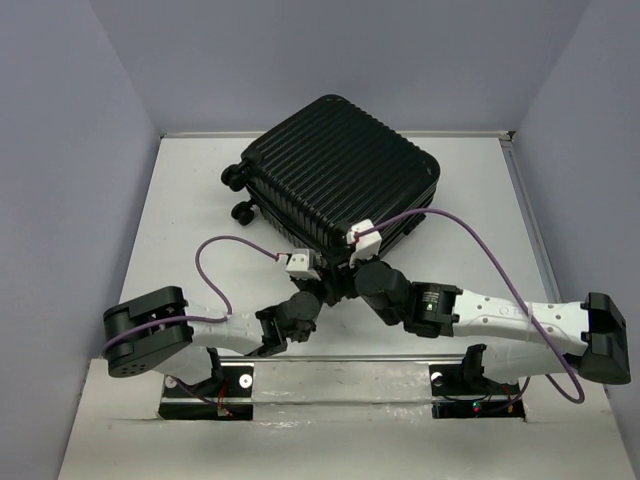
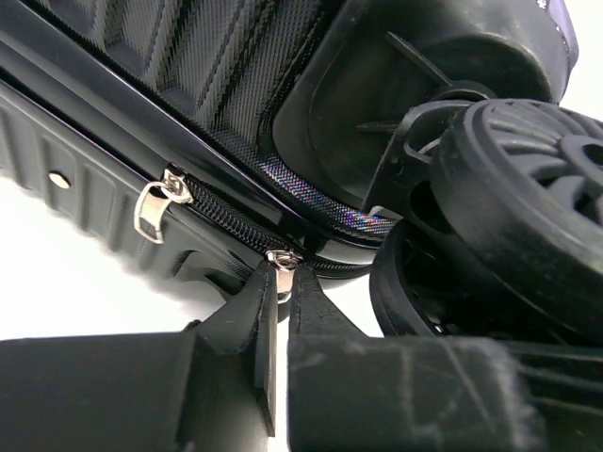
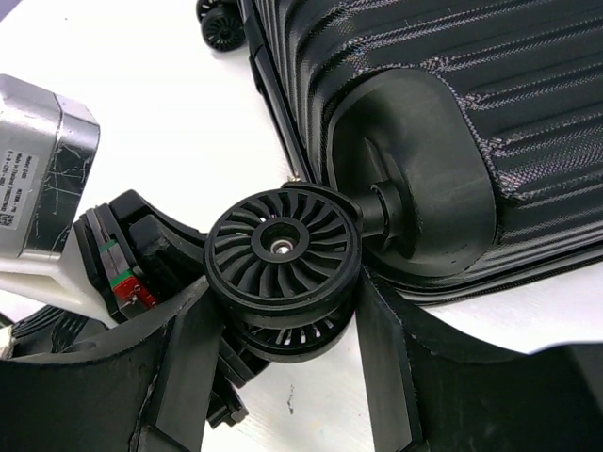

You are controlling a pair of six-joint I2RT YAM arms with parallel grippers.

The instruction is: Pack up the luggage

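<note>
The luggage [image 1: 340,175] lies flat on the bench [image 1: 180,220], at the far middle, with its lid down. Its near corner points toward our two arms, and both claws are at that corner.

Our left claw [image 2: 285,275] is pressed together on a small shiny zip tab [image 2: 283,258]. The tab sits on the zip line along the side of the case, close to a wheel. A second zip tab [image 2: 153,205] hangs a bit farther along the same zip, and nothing touches it.

Our right claw [image 3: 285,290] has one finger on each side of a black wheel [image 3: 283,247] at the corner. The fingers touch the wheel on both sides, so we think this claw is pinching it to stop the case from sliding.

We think the step in hand is the zip: one claw has the tab and the other holds the case. We cannot tell which way the tab has to go.

Next, we need to pull the tab along the zip line, not away from the case. The tab is tiny and smooth, so the pinch must stay tight. The zip bends round the corner here, so the pull should be slow and follow the bend. The right claw should hold the wheel steady all the while.
</note>
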